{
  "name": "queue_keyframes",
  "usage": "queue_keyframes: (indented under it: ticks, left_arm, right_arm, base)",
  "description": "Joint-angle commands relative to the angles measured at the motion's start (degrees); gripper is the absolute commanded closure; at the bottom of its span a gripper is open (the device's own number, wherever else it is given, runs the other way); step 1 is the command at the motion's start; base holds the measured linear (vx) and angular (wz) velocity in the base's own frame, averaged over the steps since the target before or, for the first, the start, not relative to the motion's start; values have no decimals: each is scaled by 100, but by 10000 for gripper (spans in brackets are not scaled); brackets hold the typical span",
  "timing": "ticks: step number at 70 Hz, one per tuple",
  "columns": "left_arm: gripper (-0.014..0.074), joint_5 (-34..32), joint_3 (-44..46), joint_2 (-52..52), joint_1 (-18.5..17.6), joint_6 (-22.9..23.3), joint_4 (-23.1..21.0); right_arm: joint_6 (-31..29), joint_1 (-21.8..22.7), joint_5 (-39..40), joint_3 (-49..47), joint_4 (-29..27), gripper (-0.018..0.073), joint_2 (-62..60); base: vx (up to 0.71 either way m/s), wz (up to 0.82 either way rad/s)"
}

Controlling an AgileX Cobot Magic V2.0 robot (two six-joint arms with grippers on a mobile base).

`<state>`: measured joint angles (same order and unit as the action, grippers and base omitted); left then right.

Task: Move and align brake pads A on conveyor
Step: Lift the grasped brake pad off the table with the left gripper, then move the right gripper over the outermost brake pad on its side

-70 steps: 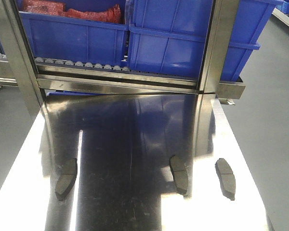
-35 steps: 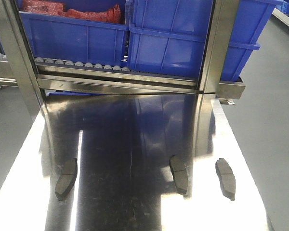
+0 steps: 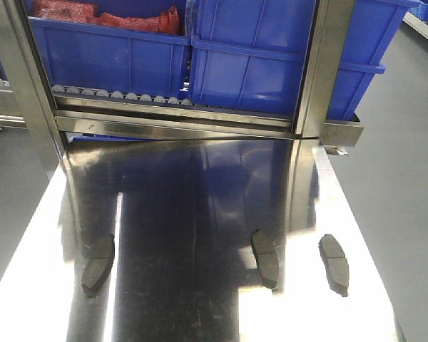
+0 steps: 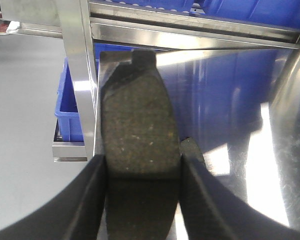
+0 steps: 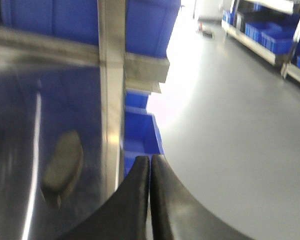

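change: nothing has moved in the front view, three brake pads [image 3: 98, 265] [image 3: 265, 258] [image 3: 334, 263] stay on the steel conveyor [image 3: 185, 214] | left gripper [image 4: 140, 167]: jaws closed on a fourth pad [image 4: 137, 125], gripping across its width | right gripper [image 5: 150, 172]: jaws pressed together, empty | conveyor: in view, under the three pads | risk: the pad seems held near its middle, but it can still swing, slip out, or hit the steel post [image 4: 82, 75] beside it

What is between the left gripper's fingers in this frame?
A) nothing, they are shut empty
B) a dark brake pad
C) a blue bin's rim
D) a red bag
B: the left wrist view shows a dark brake pad filling the gap, with the left fingers against both its sides.
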<state>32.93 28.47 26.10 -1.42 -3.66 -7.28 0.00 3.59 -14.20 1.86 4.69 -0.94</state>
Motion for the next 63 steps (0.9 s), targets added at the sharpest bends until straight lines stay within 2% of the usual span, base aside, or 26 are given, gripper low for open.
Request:
queue_keyframes:
  ticks: [1,6,13,31,45,63]
  left_arm:
    - [603,-487,163,13,-41,1,-88]
    - [603,-487,163,13,-41,1,-88]
    - [603,-487,163,13,-41,1,-88]
    - [603,-487,163,13,-41,1,-88]
    - [603,-487,163,13,-41,1,-88]
    - [603,-487,163,13,-41,1,-88]
  right_arm:
    - [50,34,1317,15,-91,565,-33]
    - [50,34,1667,-129,-91,564,-27]
    - [55,34,1514,-554,-145,564,179]
    - [50,34,354,-2030,-606,564,1986]
    - [-40,34,-930,-2979,-755,564,3284]
    - [-55,34,-1420,-3099,-670,561,3960]
  base:
    - [0,0]
    - [0,0]
    - [0,0]
    - [0,0]
    - [0,0]
    - [0,0]
